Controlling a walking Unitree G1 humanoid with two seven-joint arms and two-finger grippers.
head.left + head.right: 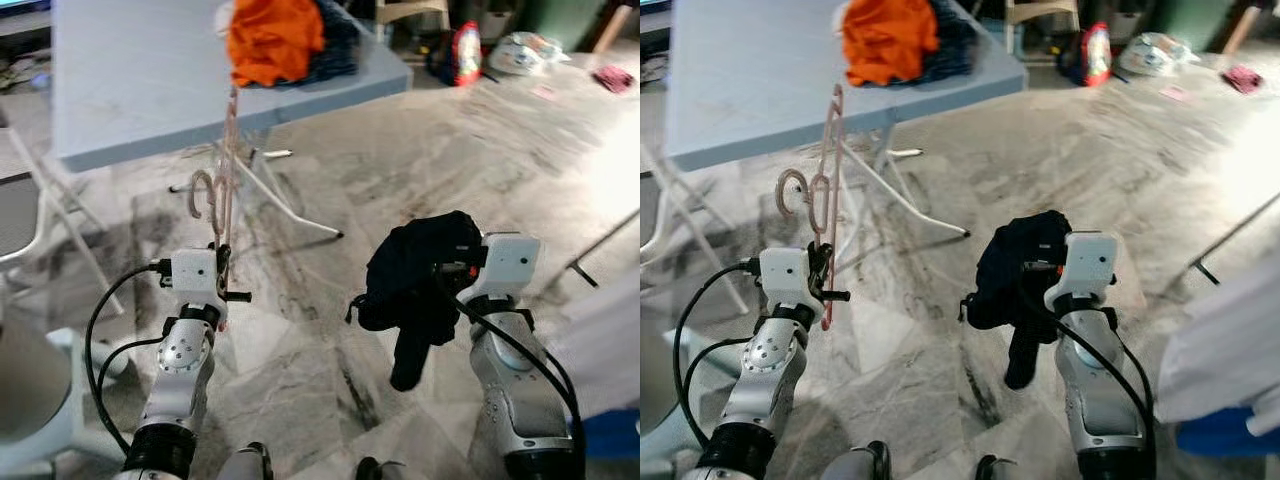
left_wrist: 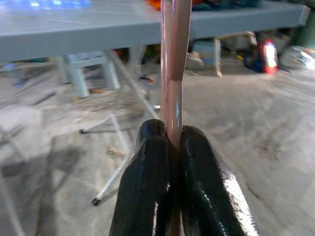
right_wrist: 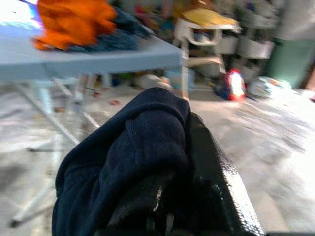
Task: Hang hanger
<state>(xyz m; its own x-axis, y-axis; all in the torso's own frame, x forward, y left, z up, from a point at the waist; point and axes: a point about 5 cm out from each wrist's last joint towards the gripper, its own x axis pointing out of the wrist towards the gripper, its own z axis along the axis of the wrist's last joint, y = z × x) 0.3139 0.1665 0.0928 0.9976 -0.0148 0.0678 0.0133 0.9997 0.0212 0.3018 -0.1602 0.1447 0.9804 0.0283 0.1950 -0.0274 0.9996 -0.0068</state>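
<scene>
While the robot stands on the grey marbled floor (image 1: 330, 340), the left eye view shows its left end effector (image 1: 222, 262) raised in front of it, holding a pale pink hanger (image 1: 226, 170) upright. The hanger's frame rises from the fingers toward the edge of the blue-grey desk (image 1: 130, 80), and its curled hook (image 1: 203, 192) sticks out to the robot's left, partway up. On the far corner of the desk lies an orange garment (image 1: 272, 38) with a dark blue one (image 1: 335, 40) just beside it. The right end effector (image 1: 440, 268) is level with the left one and well apart from it, wrapped in a bunched dark navy cloth (image 1: 415, 275) that droops below the wrist.

From the right eye view the same layout appears: the hanger (image 1: 826, 190) stands clear of the desk's folding legs (image 1: 900, 195), and a red and white bag (image 1: 1095, 52) sits on the floor beyond the desk.

Along the left wrist view, the two black fingers (image 2: 147, 191) are pressed tight together on the pink bar of the hanger (image 2: 173, 73), which runs straight away from them toward the desk edge.

Along the right wrist view, the navy cloth (image 3: 128, 152) is heaped over the black fingers (image 3: 219, 187), which are clamped on it; the orange garment (image 3: 74, 19) on the desk is in the background.
</scene>
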